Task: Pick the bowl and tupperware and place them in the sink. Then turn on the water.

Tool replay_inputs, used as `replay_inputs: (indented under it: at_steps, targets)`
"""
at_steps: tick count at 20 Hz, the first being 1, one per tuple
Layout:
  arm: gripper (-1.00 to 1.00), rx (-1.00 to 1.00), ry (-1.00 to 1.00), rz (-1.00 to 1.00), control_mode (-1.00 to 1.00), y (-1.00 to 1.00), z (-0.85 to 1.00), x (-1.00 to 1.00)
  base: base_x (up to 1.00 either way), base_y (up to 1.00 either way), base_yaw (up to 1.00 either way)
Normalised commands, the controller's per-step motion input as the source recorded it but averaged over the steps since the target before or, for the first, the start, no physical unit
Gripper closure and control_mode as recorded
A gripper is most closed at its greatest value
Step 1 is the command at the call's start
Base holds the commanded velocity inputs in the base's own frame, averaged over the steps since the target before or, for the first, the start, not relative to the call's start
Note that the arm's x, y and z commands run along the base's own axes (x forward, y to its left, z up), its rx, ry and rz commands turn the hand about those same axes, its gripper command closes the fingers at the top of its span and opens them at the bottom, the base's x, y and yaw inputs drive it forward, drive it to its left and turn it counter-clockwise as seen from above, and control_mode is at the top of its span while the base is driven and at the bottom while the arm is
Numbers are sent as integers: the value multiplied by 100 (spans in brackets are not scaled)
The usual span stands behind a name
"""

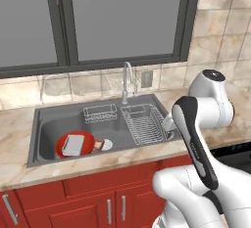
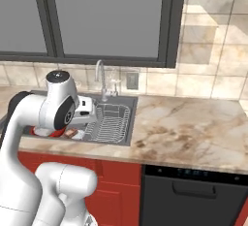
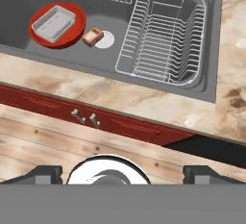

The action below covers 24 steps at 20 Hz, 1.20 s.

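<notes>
- One red bowl [image 1: 73, 145] lies on the floor of the sink [image 1: 49, 119], at the basin's left front when seen from the left base view.
- One grey tupperware [image 1: 73, 145] rests inside that bowl, flat and open side up, so the bowl holds it and the sink holds both.
- One small brown block [image 3: 92, 36] lies in the sink just beside the bowl's right edge, next to the one round pale drain [image 3: 105, 40].
- Two wire racks sit in the sink: a large dish rack [image 1: 144, 123] on the right side of the basin and a smaller wire basket [image 1: 100, 113] against the back wall; both hold nothing.
- One curved chrome faucet [image 1: 128, 79] stands at the sink's back rim, between the two racks; I cannot make out any stream of water from its spout.
- One gripper [image 3: 123, 174] hangs in front of the sink, over the wooden floor [image 3: 43, 141] before the red cabinet fronts [image 3: 57, 104]; its two fingers are spread wide apart and grasp nothing.
- One dark dishwasher front [image 2: 193, 193] stands to the right of the sink, under the marble counter [image 2: 193, 128].
</notes>
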Motion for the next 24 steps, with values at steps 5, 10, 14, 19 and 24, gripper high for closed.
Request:
replay_inputs:
  at_steps: [5, 10, 14, 19, 24]
  targets:
    - [-100, 0, 0, 0, 100, 0, 0, 0, 67, -25, 4]
    - [-100, 0, 0, 0, 100, 0, 0, 0, 46, -76, 9]
    - [-100, 0, 0, 0, 100, 0, 0, 0, 46, -38, 5]
    - [-100, 0, 0, 0, 100, 0, 0, 0, 13, -21, 4]
    - [-100, 0, 0, 0, 100, 0, 0, 0, 22, -1, 0]
